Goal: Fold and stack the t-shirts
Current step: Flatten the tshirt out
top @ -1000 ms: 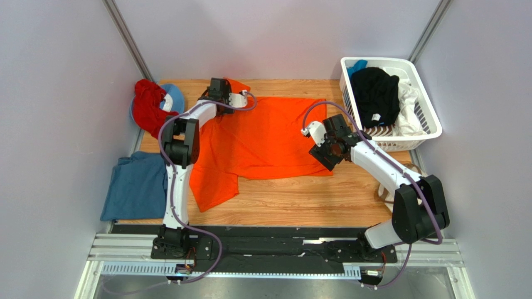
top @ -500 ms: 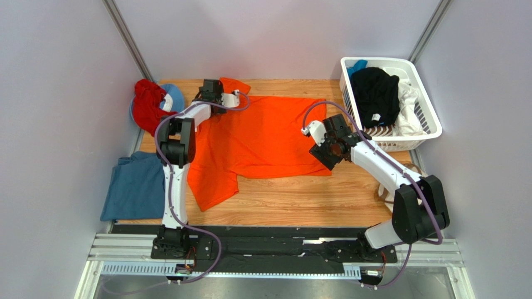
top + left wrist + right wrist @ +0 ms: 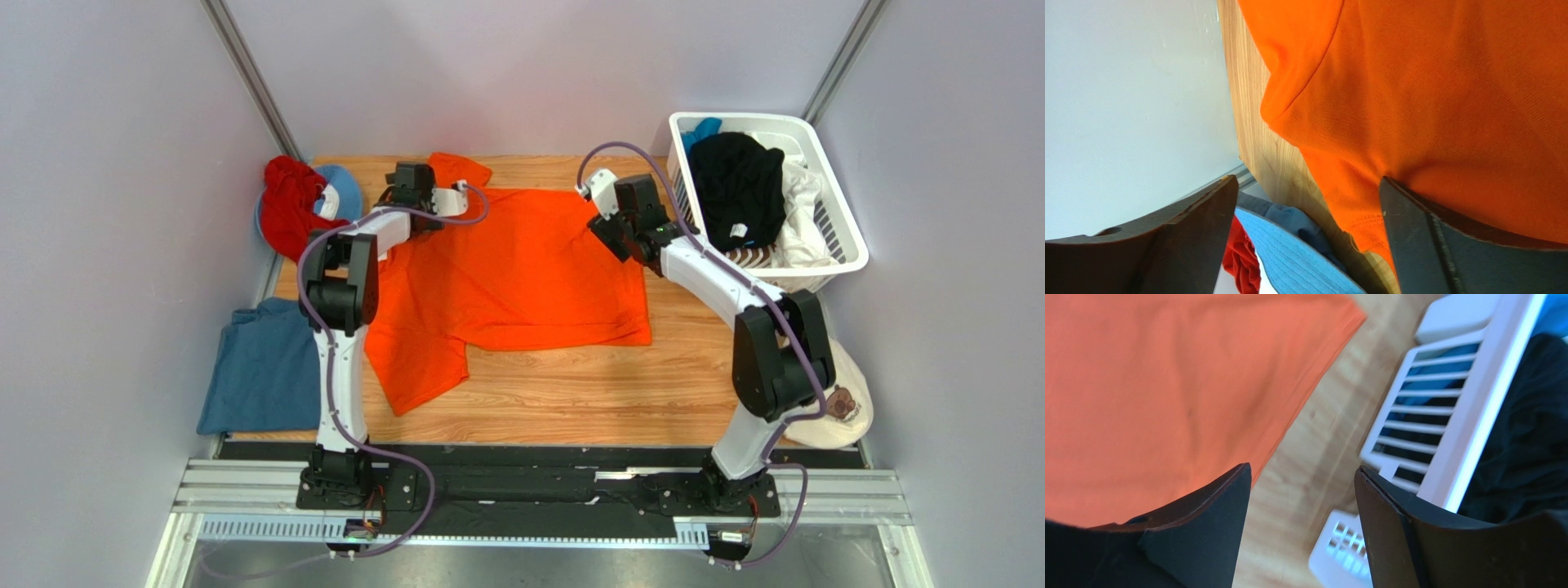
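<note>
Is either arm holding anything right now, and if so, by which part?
Nothing is held. The left gripper and the right gripper both have their fingers spread open over the orange t-shirt, pinching no cloth.

no words, numbers, brand marks or signs can be read in any of the views. the one label-like thing is a small white tag (image 3: 740,232) on the black t-shirt (image 3: 736,184), which lies in the white basket (image 3: 849,239) at the far right. seen from the overhead camera, the tag is too small to show any print. the orange t-shirt (image 3: 528,270), seen from overhead and close up by both wrist cameras, shows only plain cloth with nothing legible on it.
</note>
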`<control>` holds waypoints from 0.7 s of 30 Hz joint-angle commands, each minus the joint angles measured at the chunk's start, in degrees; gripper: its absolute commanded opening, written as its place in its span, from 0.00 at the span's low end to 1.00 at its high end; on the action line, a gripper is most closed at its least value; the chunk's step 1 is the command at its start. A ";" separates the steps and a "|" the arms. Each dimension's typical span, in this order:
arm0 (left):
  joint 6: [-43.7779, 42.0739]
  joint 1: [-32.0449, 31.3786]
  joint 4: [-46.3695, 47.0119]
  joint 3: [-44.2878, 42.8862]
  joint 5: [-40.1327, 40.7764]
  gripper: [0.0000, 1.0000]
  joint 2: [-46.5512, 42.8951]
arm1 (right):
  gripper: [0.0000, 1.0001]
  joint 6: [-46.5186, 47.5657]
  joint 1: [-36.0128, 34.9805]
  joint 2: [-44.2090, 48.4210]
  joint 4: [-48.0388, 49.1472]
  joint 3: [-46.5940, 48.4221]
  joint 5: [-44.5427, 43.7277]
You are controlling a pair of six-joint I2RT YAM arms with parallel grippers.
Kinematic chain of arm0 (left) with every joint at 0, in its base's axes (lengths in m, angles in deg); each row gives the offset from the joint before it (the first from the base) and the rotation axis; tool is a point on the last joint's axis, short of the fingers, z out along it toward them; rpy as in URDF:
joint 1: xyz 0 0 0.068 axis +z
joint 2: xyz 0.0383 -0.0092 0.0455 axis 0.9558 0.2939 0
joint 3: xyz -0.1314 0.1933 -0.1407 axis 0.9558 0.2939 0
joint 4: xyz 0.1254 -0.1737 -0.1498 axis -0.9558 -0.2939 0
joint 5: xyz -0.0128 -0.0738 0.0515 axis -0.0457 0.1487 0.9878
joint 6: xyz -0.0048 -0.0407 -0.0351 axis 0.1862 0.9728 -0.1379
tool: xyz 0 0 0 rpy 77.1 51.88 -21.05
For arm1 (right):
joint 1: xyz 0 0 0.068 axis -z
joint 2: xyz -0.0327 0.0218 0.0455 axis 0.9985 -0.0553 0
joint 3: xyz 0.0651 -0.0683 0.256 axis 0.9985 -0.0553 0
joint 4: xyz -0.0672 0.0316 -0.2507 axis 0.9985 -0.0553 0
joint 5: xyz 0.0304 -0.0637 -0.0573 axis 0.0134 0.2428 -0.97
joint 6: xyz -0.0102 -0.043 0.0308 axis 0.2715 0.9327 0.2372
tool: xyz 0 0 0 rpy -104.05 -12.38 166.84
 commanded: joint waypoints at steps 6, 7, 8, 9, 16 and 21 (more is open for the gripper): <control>4.54 0.34 9.30 4.68 -0.30 0.99 -9.61 | 0.68 -0.31 1.72 -11.03 7.80 11.65 -2.99; 4.80 0.34 9.31 5.38 -0.29 0.99 -10.22 | 0.68 -0.31 1.72 -11.47 6.93 11.56 -2.72; 4.98 0.34 9.14 5.91 -0.38 0.99 -11.62 | 0.68 -0.39 1.81 -11.38 5.87 11.21 -1.50; 5.50 0.34 9.31 6.61 -0.47 0.99 -12.42 | 0.67 -0.74 1.81 -11.03 4.65 10.86 -0.62; 9.72 -0.27 -0.78 17.84 -5.29 0.99 -25.07 | 0.65 0.74 1.72 -3.05 -11.24 4.54 7.99; 12.97 -2.20 -12.19 25.50 -10.92 0.99 -36.23 | 0.62 4.69 1.63 2.93 -21.28 -0.65 12.22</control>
